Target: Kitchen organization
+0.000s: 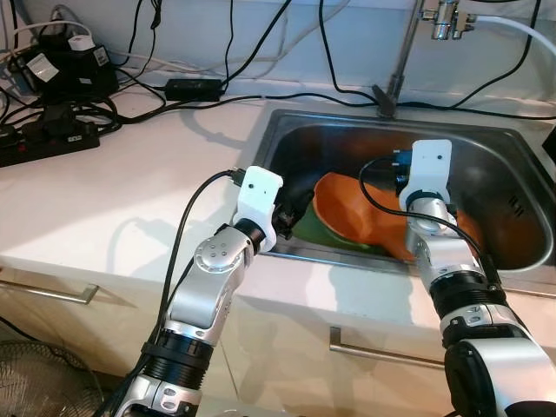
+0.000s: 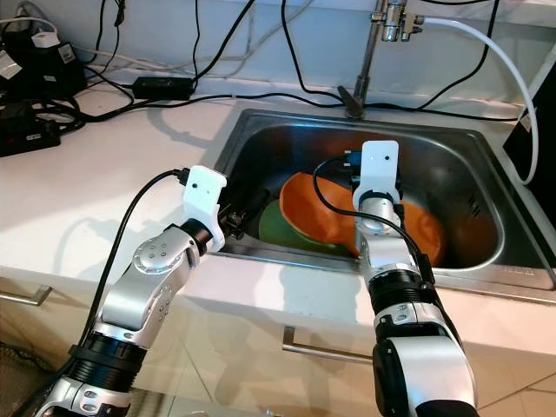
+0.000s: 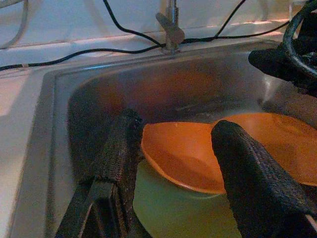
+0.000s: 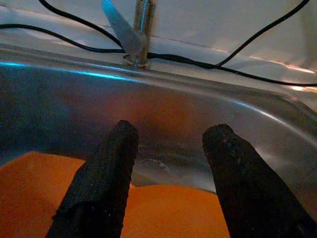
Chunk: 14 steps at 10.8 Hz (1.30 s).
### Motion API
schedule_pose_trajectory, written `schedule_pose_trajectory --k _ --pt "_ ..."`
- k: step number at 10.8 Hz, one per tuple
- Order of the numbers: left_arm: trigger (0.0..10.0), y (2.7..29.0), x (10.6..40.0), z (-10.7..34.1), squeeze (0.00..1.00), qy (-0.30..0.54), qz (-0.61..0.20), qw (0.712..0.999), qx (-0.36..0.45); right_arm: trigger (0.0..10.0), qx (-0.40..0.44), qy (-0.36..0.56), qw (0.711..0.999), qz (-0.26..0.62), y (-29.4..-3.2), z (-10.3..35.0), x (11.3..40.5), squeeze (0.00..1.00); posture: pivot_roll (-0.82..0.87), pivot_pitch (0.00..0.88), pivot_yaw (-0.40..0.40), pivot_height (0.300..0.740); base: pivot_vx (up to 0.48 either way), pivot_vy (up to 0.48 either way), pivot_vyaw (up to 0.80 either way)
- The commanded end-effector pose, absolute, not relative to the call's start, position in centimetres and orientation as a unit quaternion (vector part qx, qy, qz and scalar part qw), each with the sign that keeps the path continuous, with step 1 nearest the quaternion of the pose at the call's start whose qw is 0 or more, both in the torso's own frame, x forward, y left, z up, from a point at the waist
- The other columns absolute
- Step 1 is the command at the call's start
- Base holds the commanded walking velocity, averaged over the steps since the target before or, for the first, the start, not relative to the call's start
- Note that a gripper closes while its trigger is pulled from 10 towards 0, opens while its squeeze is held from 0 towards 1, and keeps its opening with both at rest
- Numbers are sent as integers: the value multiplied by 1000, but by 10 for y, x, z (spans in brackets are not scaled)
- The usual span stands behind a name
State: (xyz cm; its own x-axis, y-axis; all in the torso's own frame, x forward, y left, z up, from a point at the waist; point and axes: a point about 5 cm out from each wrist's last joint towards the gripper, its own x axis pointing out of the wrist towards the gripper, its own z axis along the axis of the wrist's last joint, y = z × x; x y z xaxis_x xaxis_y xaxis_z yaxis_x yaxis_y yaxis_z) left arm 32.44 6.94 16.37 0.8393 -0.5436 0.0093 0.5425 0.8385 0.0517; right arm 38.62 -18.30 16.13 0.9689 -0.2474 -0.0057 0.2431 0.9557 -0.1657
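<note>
Orange and green plates between left fingers (image 3: pixel 116 158)

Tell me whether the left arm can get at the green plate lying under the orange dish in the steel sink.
Probably only its exposed edge. The left tool is open just above the round green plate, but the shallow orange dish lies over most of it inside the steel sink.

Head down; wrists close over sink (image 1: pixel 486 148)

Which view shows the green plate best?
Right eye view: green plate lies in the sink, partly under the orange plate. Left wrist view shows a close slice between open fingers; left eye view, a sliver.
</note>
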Motion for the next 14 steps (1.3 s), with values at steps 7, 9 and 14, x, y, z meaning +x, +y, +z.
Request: schedule_pose_trajectory --k 7,9,14 --pt "10000 98 331 195 0 -170 -142 973 62 10000 0 -180 983 30 -124 182 345 0 166 35 9 740 0 0 0" --pt "10000 98 330 194 0 -186 -126 973 56 10000 17 -189 981 48 -113 178 334 0 157 20 2 740 0 -182 0" --pt "10000 94 333 191 0 -201 -125 971 47 10000 30 -193 978 74 -100 179 328 0 156 0 -4 740 0 -407 0"
